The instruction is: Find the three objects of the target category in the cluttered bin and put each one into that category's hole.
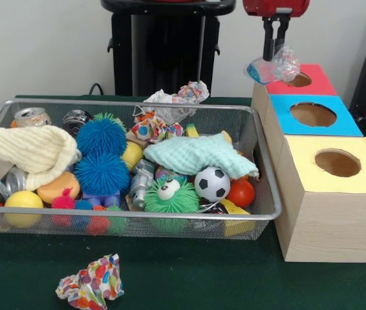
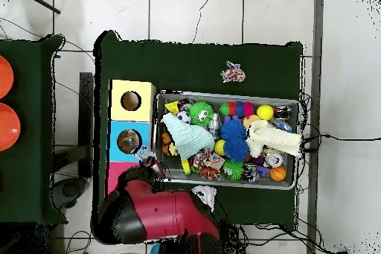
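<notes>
The robot's hand [image 1: 275, 50] hung clenched on a crumpled clear wrapper [image 1: 273, 67] just above the red-topped box [image 1: 317, 85], beside its round hole [image 1: 298, 80], with the arm itself cut off at the top of the front view. From overhead the red arm [image 2: 160, 214] covered most of that red box, so its hole could not be made out there, though the wrapper could, and the blue-topped box [image 2: 131, 140] and the yellow-topped box [image 2: 132, 100] showed their holes plainly. The wire-mesh bin [image 1: 270, 194] stood beside the three boxes on the green counter [image 1: 202, 284], heaped so thickly that much lay half buried: a soccer ball [image 1: 212, 183] peeked from under a mint cloth [image 1: 196, 155], and crushed cans [image 1: 31, 117] showed only partly behind a cream knitted cloth [image 1: 31, 150]. A second crumpled wrapper [image 1: 178, 97] sat at the bin's far rim in the front view, hard to separate from the clutter. A colourful dotted wrapper [image 1: 90, 282] lay alone on the counter, outside the bin in both views.
</notes>
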